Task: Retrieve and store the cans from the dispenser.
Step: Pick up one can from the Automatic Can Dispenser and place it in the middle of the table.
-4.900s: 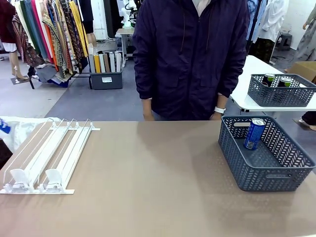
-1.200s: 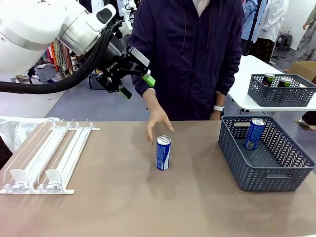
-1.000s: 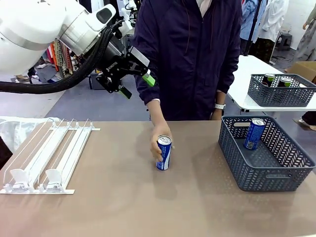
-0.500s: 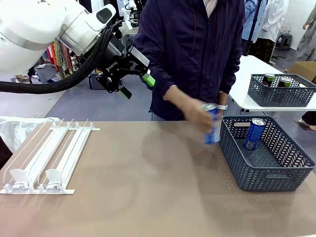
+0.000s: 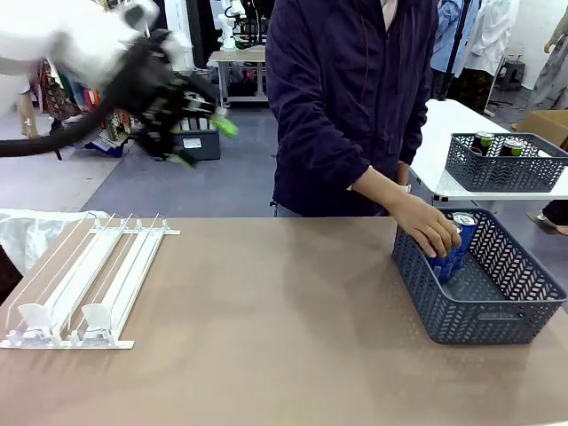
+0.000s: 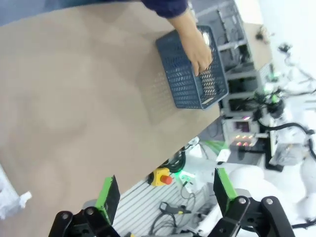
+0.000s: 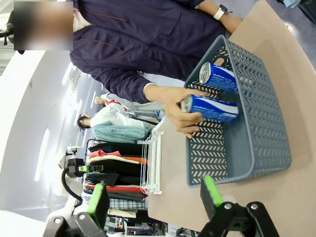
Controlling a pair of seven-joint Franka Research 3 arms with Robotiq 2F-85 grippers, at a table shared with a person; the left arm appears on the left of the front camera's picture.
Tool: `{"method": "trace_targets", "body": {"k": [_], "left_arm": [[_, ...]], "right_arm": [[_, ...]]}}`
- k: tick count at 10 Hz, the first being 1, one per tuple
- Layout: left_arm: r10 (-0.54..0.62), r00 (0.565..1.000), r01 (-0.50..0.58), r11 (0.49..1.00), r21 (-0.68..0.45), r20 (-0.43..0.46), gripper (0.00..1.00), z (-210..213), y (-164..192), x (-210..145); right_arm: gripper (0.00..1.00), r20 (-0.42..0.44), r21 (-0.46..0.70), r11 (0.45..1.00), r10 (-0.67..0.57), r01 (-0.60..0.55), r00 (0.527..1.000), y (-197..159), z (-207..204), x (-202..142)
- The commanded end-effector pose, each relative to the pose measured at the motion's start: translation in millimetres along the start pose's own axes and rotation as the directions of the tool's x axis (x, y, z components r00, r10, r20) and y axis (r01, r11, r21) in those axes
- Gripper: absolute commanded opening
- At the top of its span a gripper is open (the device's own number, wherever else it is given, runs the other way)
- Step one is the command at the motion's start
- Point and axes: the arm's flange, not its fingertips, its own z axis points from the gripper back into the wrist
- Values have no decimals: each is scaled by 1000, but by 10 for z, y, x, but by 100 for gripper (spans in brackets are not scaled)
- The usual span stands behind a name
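Note:
The white dispenser (image 5: 89, 280) lies flat at the table's left, its lanes bare. In the grey basket (image 5: 470, 315) at the right, a person's hand (image 5: 428, 229) holds a blue can (image 5: 446, 257) beside a second blue can (image 5: 463, 222). The right wrist view shows both cans, the held can (image 7: 215, 108) and the other can (image 7: 219, 77), in the basket (image 7: 266, 143), with the dispenser (image 7: 150, 163) beyond. My left gripper (image 5: 204, 144) hangs open, high over the far left, blurred. My left gripper (image 6: 165, 192) and my right gripper (image 7: 154, 197) both stand open with nothing between their fingers.
A second grey basket (image 5: 506, 169) with dark cans sits on a white table behind at the right. The person stands at the table's far edge, leaning to the right. The brown tabletop (image 5: 266, 319) is bare between dispenser and basket. White plastic (image 5: 35, 226) lies at the far left.
The person picked the blue can up from the middle of the table and carried it right, into the basket. My left arm swung left, away from the person.

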Motion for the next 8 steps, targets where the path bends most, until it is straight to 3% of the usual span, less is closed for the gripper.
{"method": "trace_targets", "body": {"k": [1,3,4,6,8], "left_arm": [[134,989,-127,986,-108,56,100,706,642,-429],[306,947,-261,908,-327,95,100,1393,1452,-801],[321,944,-248,839,-484,72,100,1510,1793,-986],[395,914,-281,780,-560,91,100,1379,2189,-1264],[430,902,-328,743,-584,40,100,1253,2405,-1333]], "right_arm": [[100,20,23,999,24,-25,1000,23,-14,32],[100,20,23,999,24,-25,1000,23,-14,32],[100,20,23,999,24,-25,1000,23,-14,32],[100,20,23,999,24,-25,1000,23,-14,32],[100,20,23,999,24,-25,1000,23,-14,32]]}}
